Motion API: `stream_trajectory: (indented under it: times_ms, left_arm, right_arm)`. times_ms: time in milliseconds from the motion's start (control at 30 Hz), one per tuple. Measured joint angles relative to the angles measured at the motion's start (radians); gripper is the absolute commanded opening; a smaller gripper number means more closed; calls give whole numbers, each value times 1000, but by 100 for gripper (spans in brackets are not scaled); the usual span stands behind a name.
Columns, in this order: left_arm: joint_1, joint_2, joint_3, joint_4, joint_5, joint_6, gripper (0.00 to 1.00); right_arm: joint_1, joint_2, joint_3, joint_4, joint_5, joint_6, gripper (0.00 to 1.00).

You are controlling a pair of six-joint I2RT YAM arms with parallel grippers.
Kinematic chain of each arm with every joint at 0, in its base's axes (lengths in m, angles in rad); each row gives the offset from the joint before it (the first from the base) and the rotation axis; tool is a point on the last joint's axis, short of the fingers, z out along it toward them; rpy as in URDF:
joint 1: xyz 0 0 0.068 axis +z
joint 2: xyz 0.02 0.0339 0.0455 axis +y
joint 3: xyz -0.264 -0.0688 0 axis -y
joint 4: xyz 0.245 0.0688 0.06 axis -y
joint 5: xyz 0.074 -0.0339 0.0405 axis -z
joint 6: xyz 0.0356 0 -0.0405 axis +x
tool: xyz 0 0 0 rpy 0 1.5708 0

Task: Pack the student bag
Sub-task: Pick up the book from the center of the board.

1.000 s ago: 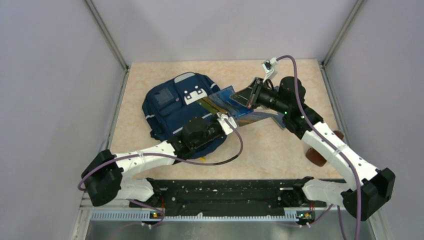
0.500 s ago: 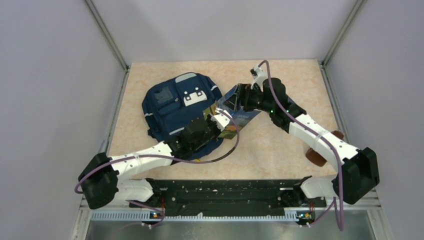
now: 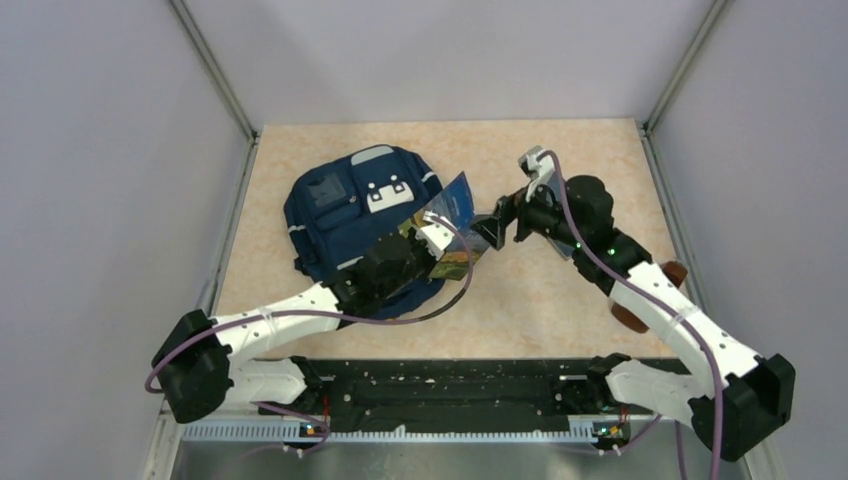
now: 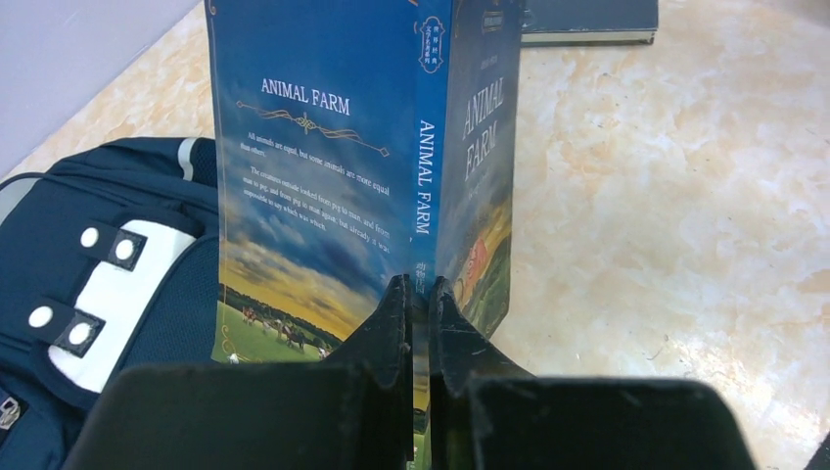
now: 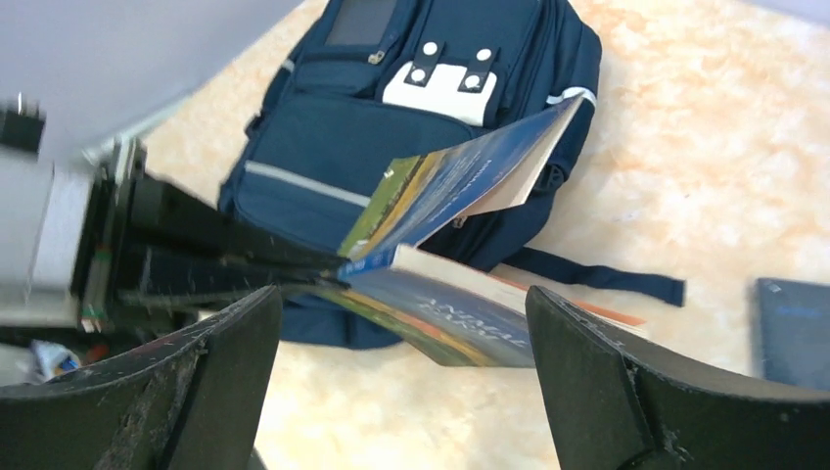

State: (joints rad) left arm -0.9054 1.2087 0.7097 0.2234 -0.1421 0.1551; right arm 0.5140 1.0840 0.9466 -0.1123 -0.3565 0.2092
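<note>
The navy student bag [image 3: 335, 215] lies flat on the table at the back left, white patches on its front pocket, and its dark strap [image 5: 597, 277] trails on the table. My left gripper [image 4: 419, 294] is shut on the spine of a blue "Animal Farm" book [image 4: 323, 166]. The book is lifted and its covers splay apart beside the bag's right edge. In the top view the left gripper [image 3: 447, 250] holds the book [image 3: 455, 203] over that edge. My right gripper [image 5: 401, 294] is open and empty, just right of the book [image 5: 460, 181]; from above, the right gripper [image 3: 492, 228] is close to the book's free end.
A dark grey book [image 5: 793, 333] lies flat on the table right of the bag, also the dark grey book [image 4: 587, 20] at the top of the left wrist view. A brown object [image 3: 628, 315] sits by the right arm. Grey walls enclose the table.
The right gripper has let go of the book, opened wide and drawn back a little to the right. The left gripper keeps the book by its spine, lowered slightly toward the bag.
</note>
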Motion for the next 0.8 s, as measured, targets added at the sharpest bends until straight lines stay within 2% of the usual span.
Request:
stream_trajectory:
  times_ms: [300, 600, 700, 800]
  left_arm:
    - [21, -30, 0, -27, 56, 4, 0]
    - [43, -102, -1, -69, 174, 38, 0]
    - [43, -111, -2, -74, 191, 46, 0]
    - [43, -112, -3, -76, 206, 52, 0]
  right_arm:
    - [-56, -110, -210, 72, -37, -303, 94]
    - [-64, -77, -222, 169, -107, -508, 89]
    - [-64, -32, -203, 157, -143, -565, 78]
    - [-64, 24, -178, 141, -164, -604, 58]
